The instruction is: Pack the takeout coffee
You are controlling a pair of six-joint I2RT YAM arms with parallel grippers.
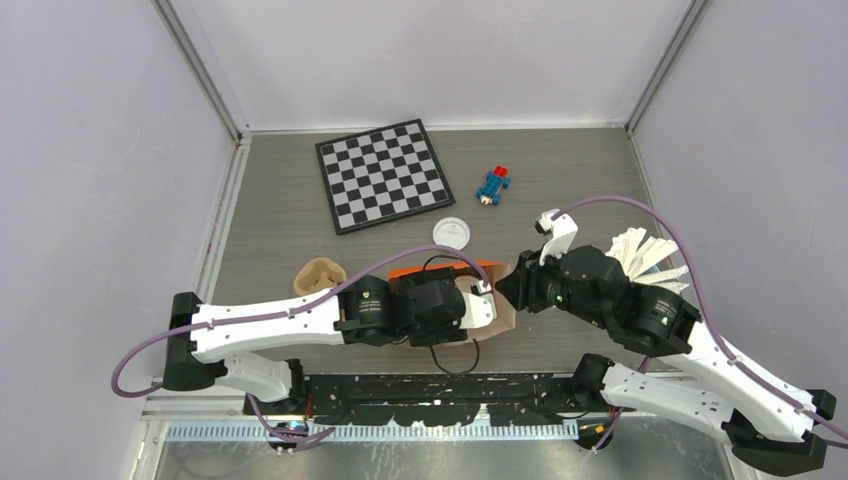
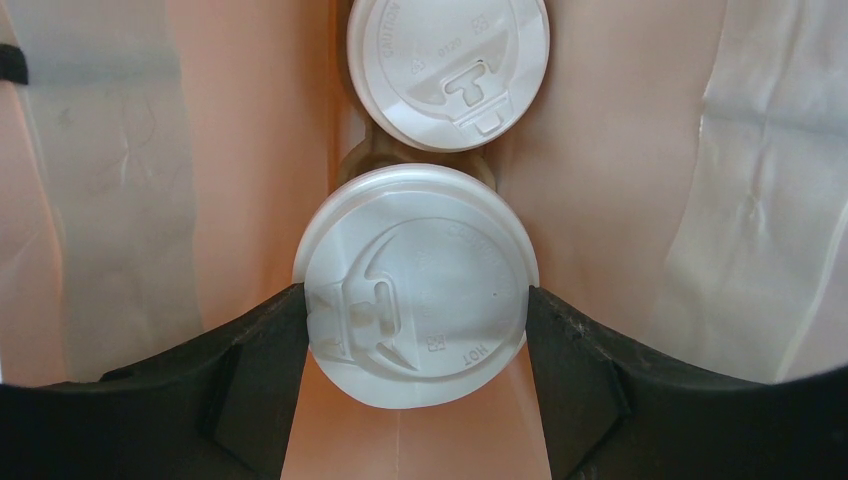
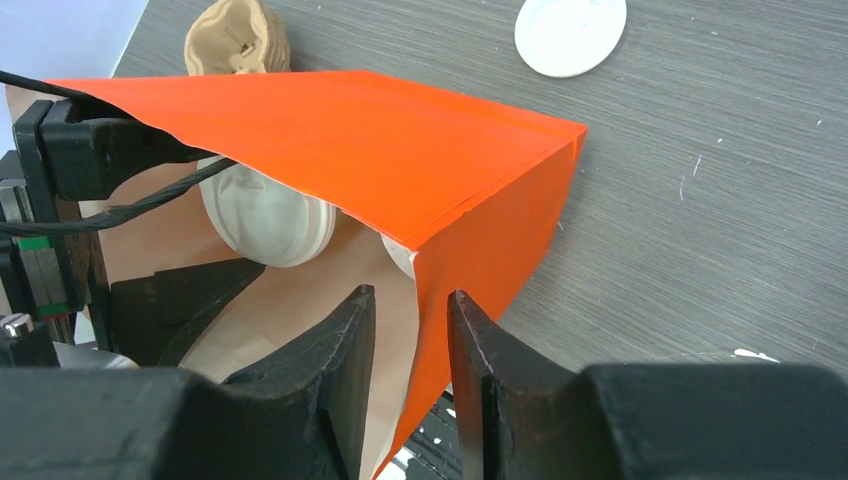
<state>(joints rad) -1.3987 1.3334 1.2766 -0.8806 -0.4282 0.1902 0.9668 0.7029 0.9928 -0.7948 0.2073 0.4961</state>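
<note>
Already well along, I'd say. Down inside the bag, the left tool (image 2: 417, 312) has its jaws pressed to both sides of the near cup (image 2: 415, 270), whose white lid fills the gap between them, so it looks gripped. Just beyond it, lid almost touching lid, is a second cup (image 2: 448, 70) with nothing holding it. Both are between the paper walls of the orange bag (image 3: 330, 140), so two coffees are inside as far as I can see. I cannot tell whether the near one rests on the bag's bottom, since its lid hides everything below.

The right tool (image 3: 412, 305) straddles the bag's open corner edge. Its jaws are a little apart, with the paper between them and not visibly pinched.

Further out on the table (image 3: 700, 220), a loose lid (image 3: 570, 35) lies by itself, and a moulded cup tray (image 3: 235, 35) stands just past the bag. No other cup shows out there.

What seems left is letting go of the near cup, drawing that arm out, and perhaps closing the bag.
</note>
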